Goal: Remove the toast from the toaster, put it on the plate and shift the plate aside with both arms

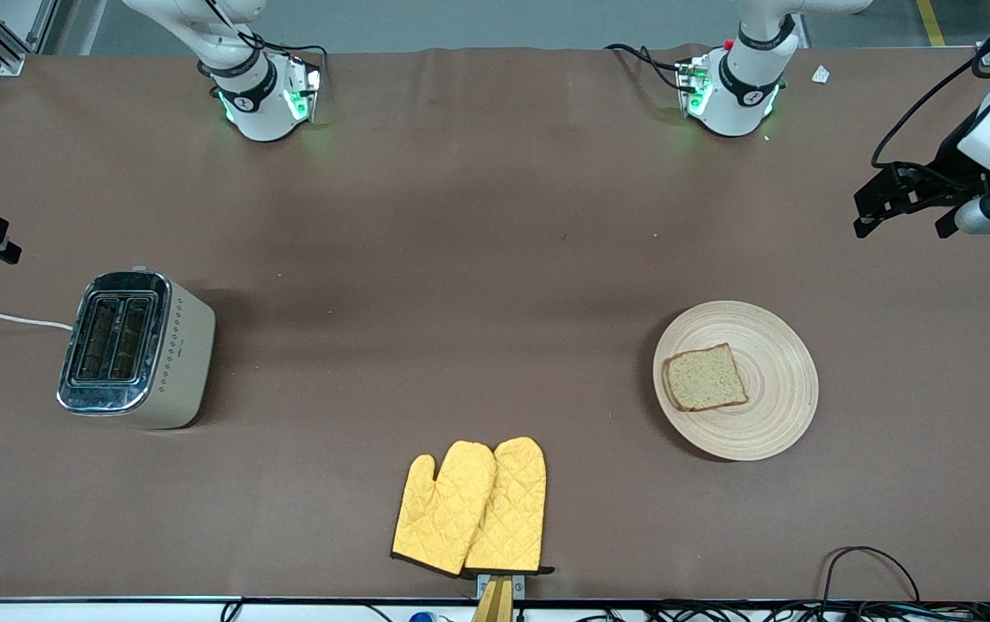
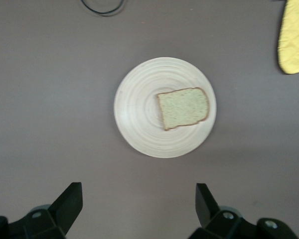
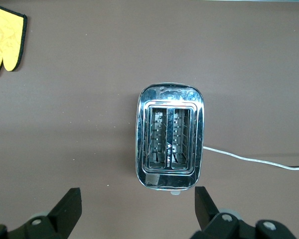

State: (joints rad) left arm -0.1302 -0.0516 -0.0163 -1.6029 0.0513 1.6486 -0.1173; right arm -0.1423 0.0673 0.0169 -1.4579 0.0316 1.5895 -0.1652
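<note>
toast (image 1: 706, 377) lay on plate (image 1: 771, 415) | left gripper (image 2: 137, 201) spread wide, high over tabletop (image 1: 460, 259) | right gripper (image 3: 138, 205) spread wide, above toaster (image 3: 170, 142)

No legible text on anything

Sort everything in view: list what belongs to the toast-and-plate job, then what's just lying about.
Job:
toast, lying on the plate
plate
left gripper, jaws open
right gripper, jaws open, over the toaster

Lying about:
toaster, slots empty
oven mitts
</note>
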